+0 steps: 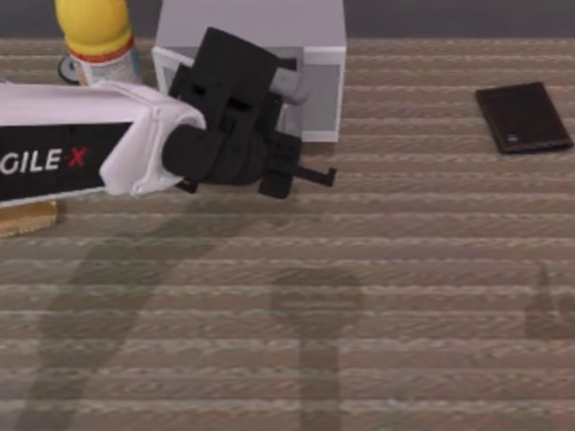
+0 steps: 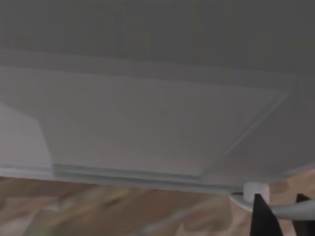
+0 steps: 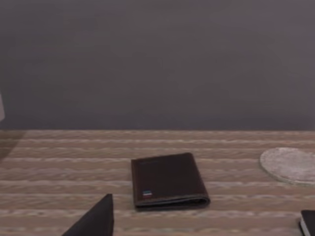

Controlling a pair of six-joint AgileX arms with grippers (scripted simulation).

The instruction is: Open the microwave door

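Filling the left of the top view, the left arm (image 1: 81,153) is reaching in from nine o'clock, and its left gripper (image 1: 278,108) is sitting against the front of the microwave (image 1: 260,36), which is standing at the far edge of the table (image 1: 359,296), toward eleven o'clock of centre. The microwave door (image 1: 310,90) is showing as a pale frame around a grey window, mostly covered by the black wrist. I cannot tell from above how far the fingers are spread or whether they are gripping anything. A yellow bottle (image 1: 94,31) is standing just beside the microwave at its nine o'clock, and a dark wallet (image 1: 523,117) is lying well apart at three o'clock.

From the left wrist, the door's grey panel is filling nearly everything, with two dark fingertips (image 2: 263,216) showing just beyond its lower edge. They are standing somewhat apart, gripping the white door handle between them.

From the right wrist, the wallet (image 3: 167,181) is lying flat on the table, with a pale disc (image 3: 288,164) near it. Two dark fingers are showing, far apart, so the right gripper is open.

Judging by this, the step in hand is engaging the door edge. The next move calls for a pull along the hinge arc.
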